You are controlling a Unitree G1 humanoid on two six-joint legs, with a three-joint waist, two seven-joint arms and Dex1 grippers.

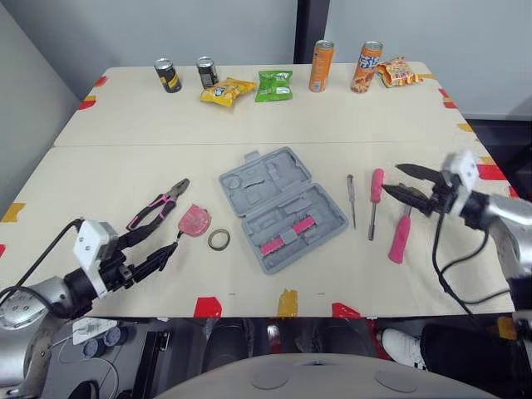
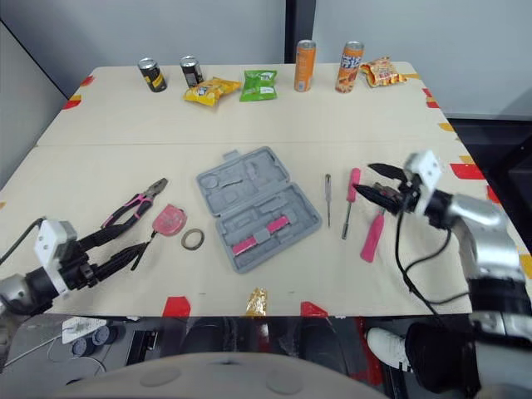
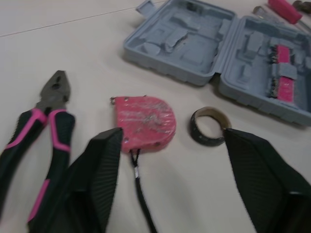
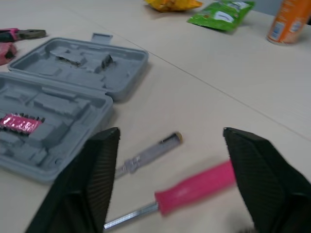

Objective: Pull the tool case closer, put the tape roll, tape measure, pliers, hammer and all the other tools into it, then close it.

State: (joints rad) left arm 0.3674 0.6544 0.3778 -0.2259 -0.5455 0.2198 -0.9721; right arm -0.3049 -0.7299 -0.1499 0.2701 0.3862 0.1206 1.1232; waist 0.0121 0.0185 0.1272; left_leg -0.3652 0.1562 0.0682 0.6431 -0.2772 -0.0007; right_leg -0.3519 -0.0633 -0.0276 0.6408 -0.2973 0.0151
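Fingers of the left end effector (image 3: pixel 172 132) are spread wide and hold nothing. It sits low over the front left part of the table (image 1: pixel 125 166). Just ahead of its tips lies the pink tape measure (image 3: pixel 146 121), its dark cord trailing back toward the fingers. The tape roll (image 3: pixel 210 127) lies flat just beside the tape measure, on the side toward the case. The pliers (image 3: pixel 43 126), with pink and black handles, lie on the tape measure's other side, jaws pointing away from the robot.

The right end effector (image 1: pixel 391 179) is also spread and empty, above the table's right side. Near it are a pink-handled screwdriver (image 1: pixel 375 199), a slim clear-handled screwdriver (image 1: pixel 351 199) and a longer pink handle (image 1: pixel 401 237) whose far end is hidden behind the fingers.

Between the two groups, in the middle of the table, the grey tool case (image 1: pixel 283 208) lies open and flat, with pink inserts in the half nearer the robot.

Along the far edge stand two dark cans (image 1: pixel 168 75) and two orange cans (image 1: pixel 321 66), with a yellow bag (image 1: pixel 226 90), a green bag (image 1: pixel 274 85) and another snack bag (image 1: pixel 397 72).
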